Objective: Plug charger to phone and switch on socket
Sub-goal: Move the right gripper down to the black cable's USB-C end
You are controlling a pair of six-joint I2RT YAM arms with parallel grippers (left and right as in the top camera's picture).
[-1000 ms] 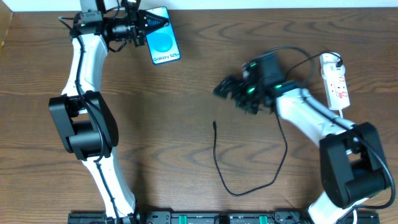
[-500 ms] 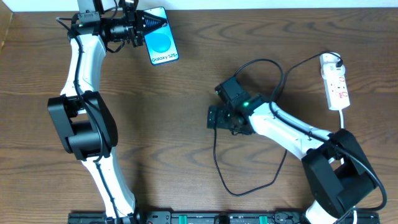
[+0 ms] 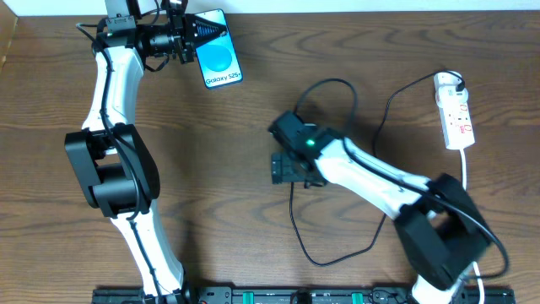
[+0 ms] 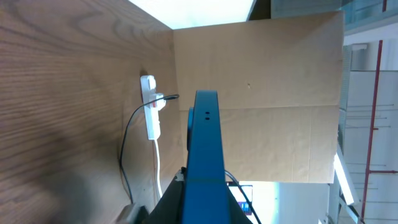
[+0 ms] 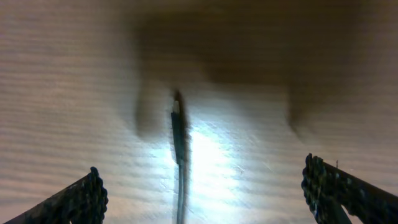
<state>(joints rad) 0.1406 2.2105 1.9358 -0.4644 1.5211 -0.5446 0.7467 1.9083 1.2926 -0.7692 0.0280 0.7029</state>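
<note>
Overhead: L gripper [image 3: 209, 35] at 11 o'clock is clamped on the phone [image 3: 223, 57], screen up. R gripper [image 3: 285, 168] hangs near centre of the table [image 3: 202, 194] over the charger [image 3: 293, 211] tip, and the cable loops toward 6, then back up to the socket [image 3: 454, 110] at 3. L wrist: we see the phone edge-on btwn the jaws, socket toward 10 o'clock w/ the black cable running from it. R wrist: fingers [image 5: 79, 200] spread wide, nothing held, connector tip on the wood btwn them, blurred.
</note>
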